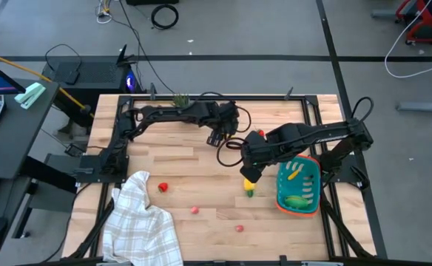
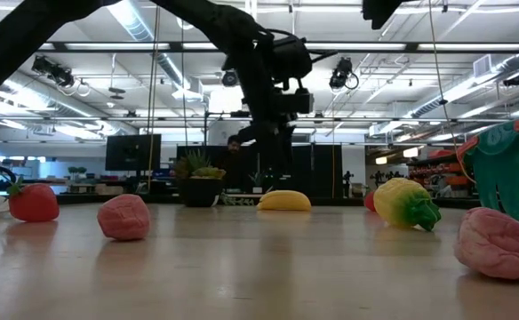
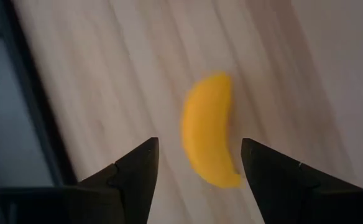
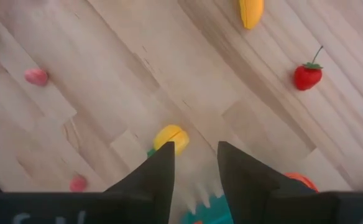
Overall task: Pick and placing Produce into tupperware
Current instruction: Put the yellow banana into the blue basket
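My left gripper (image 1: pixel 216 139) is open and hangs above the yellow banana (image 3: pixel 209 127), which lies flat on the table (image 1: pixel 194 159); its fingers stand on either side of the banana without touching it. My right gripper (image 1: pixel 251 174) is open with a narrow gap and holds nothing. It hovers over the yellow pepper with a green stem (image 1: pixel 248 186), which lies on its side just left of the teal tub with the orange rim (image 1: pixel 299 187). A yellow piece (image 1: pixel 294 174) and a green piece (image 1: pixel 297 199) lie in the tub. Three small red fruits (image 1: pixel 163 187) (image 1: pixel 194 210) (image 1: pixel 239 228) rest on the near half.
A white checked cloth (image 1: pixel 138 222) lies crumpled at the near left corner. A small potted plant (image 1: pixel 180 98) stands at the far edge. A strawberry (image 4: pixel 307 74) lies near the banana. Bare wood shows between the cloth and the pepper.
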Robot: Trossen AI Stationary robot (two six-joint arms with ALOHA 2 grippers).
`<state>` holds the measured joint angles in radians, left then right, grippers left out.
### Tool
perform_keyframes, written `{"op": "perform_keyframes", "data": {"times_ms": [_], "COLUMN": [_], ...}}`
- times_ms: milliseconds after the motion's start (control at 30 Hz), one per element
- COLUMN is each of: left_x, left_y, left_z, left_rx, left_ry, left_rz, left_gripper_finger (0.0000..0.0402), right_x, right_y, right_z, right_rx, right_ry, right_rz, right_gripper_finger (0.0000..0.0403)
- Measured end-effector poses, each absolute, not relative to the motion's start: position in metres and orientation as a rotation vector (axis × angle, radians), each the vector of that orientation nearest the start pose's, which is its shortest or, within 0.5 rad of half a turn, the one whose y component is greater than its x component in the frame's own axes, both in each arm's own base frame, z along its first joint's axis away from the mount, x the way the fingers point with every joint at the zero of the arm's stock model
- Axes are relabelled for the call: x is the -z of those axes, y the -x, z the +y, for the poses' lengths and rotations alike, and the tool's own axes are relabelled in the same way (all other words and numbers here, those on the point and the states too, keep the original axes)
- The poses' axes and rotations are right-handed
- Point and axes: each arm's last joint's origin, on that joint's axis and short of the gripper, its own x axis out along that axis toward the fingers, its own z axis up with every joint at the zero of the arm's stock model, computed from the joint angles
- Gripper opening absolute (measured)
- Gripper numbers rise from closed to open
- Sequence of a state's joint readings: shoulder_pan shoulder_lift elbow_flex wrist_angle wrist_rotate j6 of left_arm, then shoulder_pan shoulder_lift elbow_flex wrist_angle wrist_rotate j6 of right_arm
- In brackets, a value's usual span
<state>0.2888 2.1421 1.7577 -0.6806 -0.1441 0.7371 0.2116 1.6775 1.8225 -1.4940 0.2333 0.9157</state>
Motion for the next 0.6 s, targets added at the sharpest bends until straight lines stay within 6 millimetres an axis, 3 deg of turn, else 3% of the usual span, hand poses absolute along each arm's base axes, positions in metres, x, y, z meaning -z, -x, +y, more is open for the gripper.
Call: {"op": "perform_keyframes", "data": {"times_ms": [167, 367, 600], "left_x": [-0.205, -0.199, -0.175], "left_y": [-0.436, -0.435, -0.441], "left_z": [0.142, 0.145, 0.147], "left_rx": [0.058, 0.081, 0.111], "left_ry": [-0.48, -0.485, -0.457], "left_rz": [1.13, 1.152, 1.178], "left_gripper_finger": [0.0236, 0.0236, 0.0236], "right_x": [-0.367, -0.367, -0.367], "right_y": [-0.298, -0.298, -0.298], "right_z": [0.057, 0.057, 0.057], "right_rx": [0.604, 0.602, 0.597], "right_ry": [-0.481, -0.479, -0.474], "right_rz": [1.179, 1.179, 1.18], "right_gripper_finger": [0.013, 0.013, 0.013]}}
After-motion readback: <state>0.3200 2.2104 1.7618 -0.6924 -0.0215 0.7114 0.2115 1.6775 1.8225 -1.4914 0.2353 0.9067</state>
